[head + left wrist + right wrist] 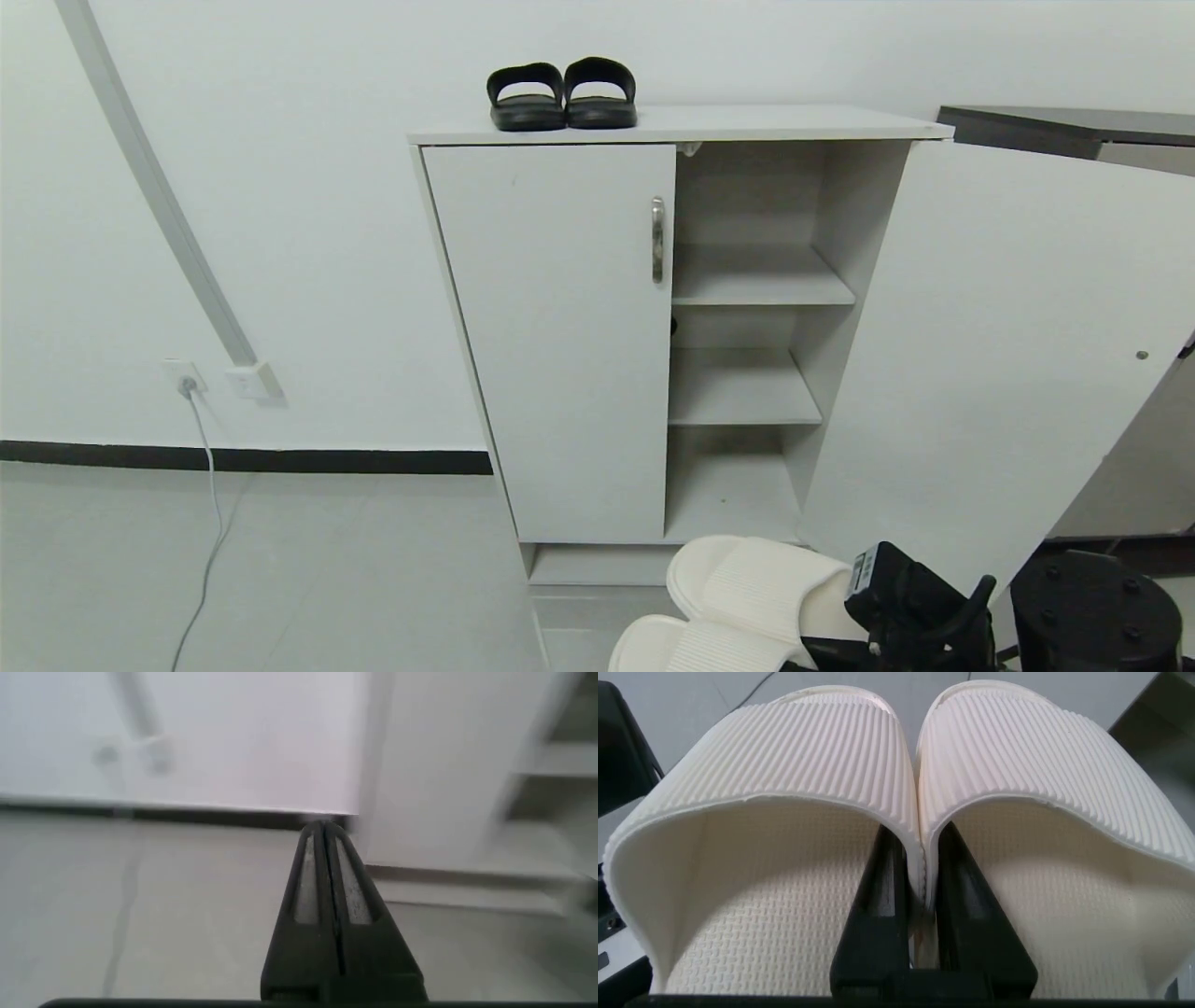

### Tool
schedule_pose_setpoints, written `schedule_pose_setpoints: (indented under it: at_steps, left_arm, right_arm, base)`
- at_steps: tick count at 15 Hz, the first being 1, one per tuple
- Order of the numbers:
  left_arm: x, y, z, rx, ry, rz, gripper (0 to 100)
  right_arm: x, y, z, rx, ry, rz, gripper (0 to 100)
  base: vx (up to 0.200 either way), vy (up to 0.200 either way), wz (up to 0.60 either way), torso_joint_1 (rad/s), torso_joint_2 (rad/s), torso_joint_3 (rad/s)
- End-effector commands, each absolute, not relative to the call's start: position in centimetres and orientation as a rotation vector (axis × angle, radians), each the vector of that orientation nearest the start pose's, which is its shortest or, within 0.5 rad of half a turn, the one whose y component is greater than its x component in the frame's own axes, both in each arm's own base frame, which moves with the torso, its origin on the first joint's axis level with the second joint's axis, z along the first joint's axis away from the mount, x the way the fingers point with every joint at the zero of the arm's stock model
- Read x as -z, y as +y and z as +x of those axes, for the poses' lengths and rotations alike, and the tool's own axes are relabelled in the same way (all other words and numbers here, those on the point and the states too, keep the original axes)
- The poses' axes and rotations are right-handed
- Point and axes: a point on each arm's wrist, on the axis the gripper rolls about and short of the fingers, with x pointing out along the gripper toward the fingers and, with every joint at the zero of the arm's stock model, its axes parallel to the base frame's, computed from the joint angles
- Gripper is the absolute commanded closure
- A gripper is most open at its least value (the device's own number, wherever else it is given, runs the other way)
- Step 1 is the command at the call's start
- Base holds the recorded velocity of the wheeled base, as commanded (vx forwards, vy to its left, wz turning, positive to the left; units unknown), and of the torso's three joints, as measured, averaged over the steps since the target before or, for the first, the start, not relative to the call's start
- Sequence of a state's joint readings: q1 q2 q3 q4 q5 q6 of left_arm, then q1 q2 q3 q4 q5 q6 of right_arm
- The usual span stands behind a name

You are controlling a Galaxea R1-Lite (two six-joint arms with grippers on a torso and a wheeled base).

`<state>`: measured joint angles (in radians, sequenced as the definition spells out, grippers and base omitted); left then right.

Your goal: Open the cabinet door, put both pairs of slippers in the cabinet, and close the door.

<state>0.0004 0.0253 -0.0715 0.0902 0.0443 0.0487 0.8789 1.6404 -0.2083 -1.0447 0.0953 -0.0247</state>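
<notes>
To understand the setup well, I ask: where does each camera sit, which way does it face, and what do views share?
Head: on the head, facing forward and down at the cabinet and black slippers; the right arm shows low.
Left wrist: on the left arm, facing along the shut left fingers over the floor to the cabinet.
Right wrist: facing along the right fingers, shut on the white slippers.
Shared: head and right wrist show the white slippers.

The left gripper (324, 835) has flat, tapering black fingers (313, 845) with grey inset pads (306, 891). The right arm (910, 597) is black, with a printed label (861, 569), a looped cable (973, 605) and a round cap (1092, 602) studded with screws.
</notes>
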Motion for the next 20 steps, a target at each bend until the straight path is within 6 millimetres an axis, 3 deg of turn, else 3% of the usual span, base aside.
schedule_pose_setpoints:
  at_steps: [1, 4, 6, 10, 13, 15, 17, 20]
  left_arm:
    - [-7.5, -0.1, -2.3, 0.048, 0.006, 0.024, 100]
    - [-7.6, -0.1, -2.3, 0.029, 0.003, 0.015, 100]
    - [-7.6, -0.1, -2.3, 0.026, 0.001, 0.011, 100]
    - [-7.6, -0.1, -2.3, 0.026, 0.001, 0.011, 100]
    - [-7.6, -0.1, -2.3, 0.026, 0.003, 0.011, 100]
    - [-7.6, -0.1, -2.3, 0.026, 0.003, 0.011, 100]
    - [-7.6, -0.1, -2.3, 0.026, 0.003, 0.011, 100]
    - [-7.6, -0.1, -2.3, 0.026, 0.003, 0.011, 100]
  right_arm:
    - [-9.8, 16.7, 13.5, -0.969, 0.357, -0.182, 100]
    - [-9.9, 17.1, 13.8, -0.963, 0.35, -0.18, 100]
    - [-9.6, 18.4, 15.3, -0.887, 0.351, -0.182, 100]
    - [-8.5, 23.7, 18.1, -0.637, 0.329, -0.09, 100]
    - [-6.5, 26.5, 20.7, -0.383, 0.302, -0.067, 100]
    - [-5.5, 28.6, 23.7, -0.166, 0.234, -0.026, 100]
    - [-5.2, 29.2, 25.0, -0.094, 0.209, -0.015, 100]
    - [-5.1, 28.3, 26.3, -0.051, 0.206, -0.003, 100]
  base:
    - [0.0, 0.0, 0.0, 0.0, 0.0, 0.0]
    - [0.0, 0.0, 0.0, 0.0, 0.0, 0.0]
    - [0.0, 0.0, 0.0, 0.0, 0.0, 0.0]
    - [0.0, 0.0, 0.0, 0.0, 0.0, 0.0]
    - [0.0, 0.0, 0.0, 0.0, 0.0, 0.0]
    - [0.0, 0.0, 0.0, 0.0, 0.0, 0.0]
    - [0.0, 0.0, 0.0, 0.0, 0.0, 0.0]
    - [0.0, -0.133, 0.0, 0.0, 0.0, -0.002]
